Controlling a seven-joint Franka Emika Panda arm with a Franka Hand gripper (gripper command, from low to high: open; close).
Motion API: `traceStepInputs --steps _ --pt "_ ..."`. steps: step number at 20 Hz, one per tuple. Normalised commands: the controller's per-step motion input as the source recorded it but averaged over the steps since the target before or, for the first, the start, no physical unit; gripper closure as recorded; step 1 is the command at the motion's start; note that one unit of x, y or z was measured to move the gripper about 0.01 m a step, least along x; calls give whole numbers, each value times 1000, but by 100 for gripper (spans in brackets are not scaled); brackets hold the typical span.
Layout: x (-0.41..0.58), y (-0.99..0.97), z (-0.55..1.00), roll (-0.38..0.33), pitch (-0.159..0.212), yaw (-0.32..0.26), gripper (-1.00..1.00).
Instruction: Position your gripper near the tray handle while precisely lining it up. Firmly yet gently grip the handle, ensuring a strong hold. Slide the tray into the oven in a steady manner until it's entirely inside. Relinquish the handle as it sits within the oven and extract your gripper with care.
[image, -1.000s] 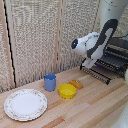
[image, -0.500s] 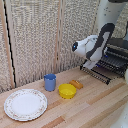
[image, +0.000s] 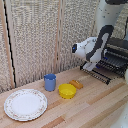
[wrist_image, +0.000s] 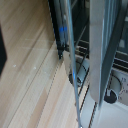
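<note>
Exterior view: arm slightly lower than half a second earlier; gripper (wrist_image: 62, 41) at tray handle (image: 95, 74), tray (image: 111, 64) still protruding. Gripper open.

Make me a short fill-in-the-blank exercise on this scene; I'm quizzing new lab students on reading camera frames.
1. The cup beside the yellow bowl is ____ in colour.
2. The round patterned plate lies on the wooden ____.
3. The tray sticks out of the ____ at the exterior view's right.
4. In the exterior view, the plate lies to the ____ of the cup.

Missing words: blue; table; oven; left
</note>
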Motion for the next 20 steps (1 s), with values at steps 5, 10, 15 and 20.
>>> traceStepInputs --steps 5,10,15,20 --pt "-111 -283 0 -27 63 140 100" --pt "-211 -32 0 -100 18 94 100" --pt "-213 0 0 -146 9 70 100" --pt "-195 0 8 -146 2 30 100"
